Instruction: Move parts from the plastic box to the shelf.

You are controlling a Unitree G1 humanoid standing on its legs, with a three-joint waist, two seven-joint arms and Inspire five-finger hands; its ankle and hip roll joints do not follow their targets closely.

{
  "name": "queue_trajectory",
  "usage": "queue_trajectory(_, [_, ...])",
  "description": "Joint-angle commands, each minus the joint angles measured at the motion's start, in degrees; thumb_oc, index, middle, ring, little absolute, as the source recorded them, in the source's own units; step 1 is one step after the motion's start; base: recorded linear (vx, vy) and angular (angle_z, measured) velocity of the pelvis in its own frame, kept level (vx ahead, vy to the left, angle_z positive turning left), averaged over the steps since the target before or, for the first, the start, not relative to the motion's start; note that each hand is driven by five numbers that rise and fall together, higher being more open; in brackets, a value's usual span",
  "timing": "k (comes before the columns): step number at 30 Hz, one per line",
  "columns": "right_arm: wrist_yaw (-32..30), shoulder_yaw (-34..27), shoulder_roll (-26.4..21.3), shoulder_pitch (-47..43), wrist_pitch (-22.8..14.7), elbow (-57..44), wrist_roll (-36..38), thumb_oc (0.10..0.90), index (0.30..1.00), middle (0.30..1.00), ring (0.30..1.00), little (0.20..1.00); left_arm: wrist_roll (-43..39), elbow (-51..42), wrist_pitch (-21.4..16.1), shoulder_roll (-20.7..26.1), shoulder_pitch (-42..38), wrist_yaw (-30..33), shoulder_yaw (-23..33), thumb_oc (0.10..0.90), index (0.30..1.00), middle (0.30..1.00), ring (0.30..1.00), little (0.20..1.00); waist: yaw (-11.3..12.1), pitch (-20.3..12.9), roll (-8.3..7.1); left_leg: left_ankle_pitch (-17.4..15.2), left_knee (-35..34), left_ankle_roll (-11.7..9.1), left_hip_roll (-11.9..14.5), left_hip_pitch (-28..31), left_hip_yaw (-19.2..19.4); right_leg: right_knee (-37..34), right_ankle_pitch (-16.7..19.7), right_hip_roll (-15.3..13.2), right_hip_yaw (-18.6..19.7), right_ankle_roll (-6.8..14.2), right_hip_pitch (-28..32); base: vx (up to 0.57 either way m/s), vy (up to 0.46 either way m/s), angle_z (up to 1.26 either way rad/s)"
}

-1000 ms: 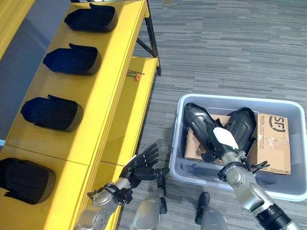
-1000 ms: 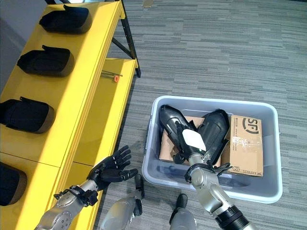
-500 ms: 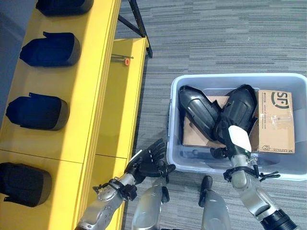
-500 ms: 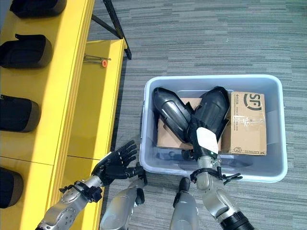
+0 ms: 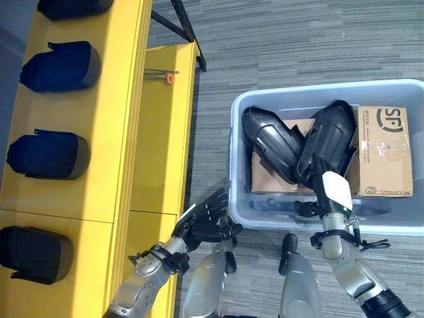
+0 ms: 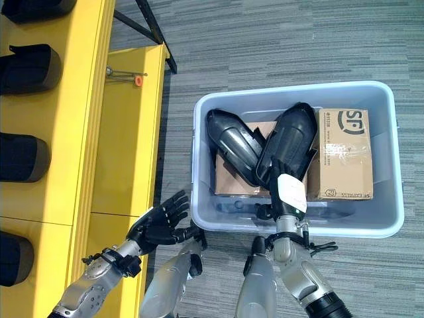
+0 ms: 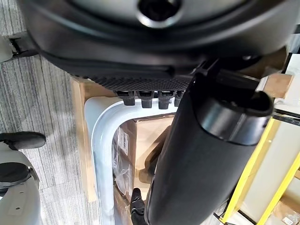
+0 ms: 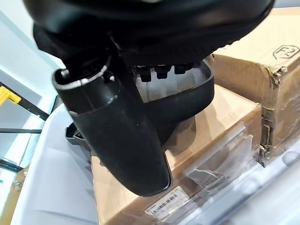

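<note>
A grey plastic box [image 5: 235, 173] on the floor holds two black shell parts, one on the left [image 5: 268, 138] and one on the right [image 5: 331, 136], leaning on cardboard. My right hand [image 5: 326, 202] reaches over the box's near wall to the near end of the right part. Its fingers are straight at that part's rim [image 8: 192, 96] and its thumb [image 8: 122, 136] sticks out over the cardboard, holding nothing. My left hand [image 5: 202, 222] hovers open beside the yellow shelf [image 5: 122, 132], left of the box.
Four black parts [image 5: 61, 66] [image 5: 48, 154] [image 5: 33, 255] lie in a row on the shelf top. A small orange-tipped tool [image 5: 168, 78] rests on the lower shelf board. A printed cardboard box [image 5: 385, 151] fills the plastic box's right side. Grey carpet lies all around.
The whole picture has shifted, so the camera moved. My right hand stays at the near end of the parts in the box, and my left hand stays open.
</note>
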Motion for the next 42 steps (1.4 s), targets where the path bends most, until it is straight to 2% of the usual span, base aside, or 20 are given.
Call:
queue_trajectory(1, [-4.6, -2.4, -2.1, -7.5, -2.2, -0.8, -1.2, 0.900, 1.000, 1.000, 1.000, 1.000, -2.0, -6.2, -3.5, 0.6, -0.5, -0.6, -0.6, 0.900, 1.000, 1.000, 1.000, 1.000, 0.5, 0.3, 1.11, -2.4, 2.5, -2.2, -0.1, -2.5, -1.6, 3.8, -0.2, 1.5, -1.6, -3.2, -0.9, 0.00, 0.000, 0.00])
queue_trajectory(7, [-3.9, -2.3, -1.7, -9.7, -1.2, 1.2, -0.3, 0.900, 1.000, 1.000, 1.000, 1.000, -2.4, -6.8, -2.4, 0.6, -1.0, -0.5, -0.8, 0.900, 1.000, 1.000, 1.000, 1.000, 0.7, 0.3, 1.84, -2.5, 2.9, -2.1, -0.5, -3.5, -1.8, 5.2, -0.5, 1.4, -1.4, -3.5, -2.6, 0.00, 0.000, 0.00])
queue_trajectory(14, [-3.2, -1.3, -1.1, -13.6, 0.0, 5.7, -4.1, 0.900, 1.000, 1.000, 1.000, 1.000, -2.6, -6.9, -0.7, 0.9, -1.5, -1.0, -1.1, 0.900, 1.000, 1.000, 1.000, 1.000, 1.5, 0.3, 2.91, -2.7, 3.5, -1.9, -1.1, -4.4, -2.1, 7.0, -0.8, 1.2, -1.6, -3.8, -4.5, 0.00, 0.000, 0.00])
queue_trajectory(21, [-1.9, -0.9, -1.1, -20.6, 3.6, 11.6, -2.4, 0.900, 1.000, 1.000, 1.000, 1.000, -2.6, -6.9, 0.8, 1.6, -2.7, -2.0, -1.1, 0.900, 1.000, 1.000, 1.000, 1.000, 3.0, 0.3, 3.80, -3.1, 4.5, -1.6, -1.8, -6.0, -2.8, 8.7, -1.0, 0.8, -2.2, -4.1, -6.6, 0.00, -0.019, 0.01])
queue_trajectory(30, [0.7, 1.1, -0.4, -25.5, 6.3, 17.3, -3.2, 0.900, 1.000, 1.000, 1.000, 1.000, -2.0, -6.2, 1.5, 1.6, -4.3, -1.4, -2.1, 0.900, 1.000, 1.000, 1.000, 1.000, 4.4, 0.3, 4.19, -3.2, 5.6, -1.5, -2.3, -8.5, -3.7, 10.4, -1.1, 0.7, -2.6, -4.2, -9.2, 0.01, -0.038, 0.08])
queue_trajectory(32, [2.9, 1.8, -0.2, -27.3, 7.7, 19.5, -4.4, 0.900, 1.000, 1.000, 1.000, 1.000, -1.9, -6.1, 1.8, 1.9, -4.8, -1.6, -2.3, 0.900, 1.000, 1.000, 1.000, 1.000, 5.0, 0.3, 4.31, -3.2, 6.1, -1.4, -2.4, -9.4, -4.1, 11.0, -1.2, 0.7, -2.9, -4.3, -10.1, 0.04, -0.064, 0.03])
queue_trajectory(33, [3.5, 2.2, -0.3, -27.7, 8.0, 20.3, -4.4, 0.900, 1.000, 1.000, 1.000, 1.000, -1.8, -5.9, 1.7, 1.9, -4.7, -1.6, -2.5, 0.900, 1.000, 1.000, 1.000, 1.000, 5.0, 0.3, 3.85, -4.4, 6.3, -1.9, -3.1, -8.9, -4.5, 11.4, -2.5, 0.2, -2.3, -3.7, -9.6, 0.07, -0.058, 0.01])
queue_trajectory(42, [3.6, 4.1, 0.6, -32.4, 9.3, 29.3, 1.9, 0.900, 1.000, 1.000, 1.000, 1.000, -1.1, -5.1, 2.1, 2.4, -6.1, -2.1, -3.2, 0.900, 1.000, 1.000, 1.000, 1.000, 6.7, 0.3, 4.25, -4.1, 6.9, -1.7, -3.3, -10.8, -5.2, 13.1, -2.7, -0.3, -3.3, -3.8, -11.5, 0.01, -0.032, 0.03])
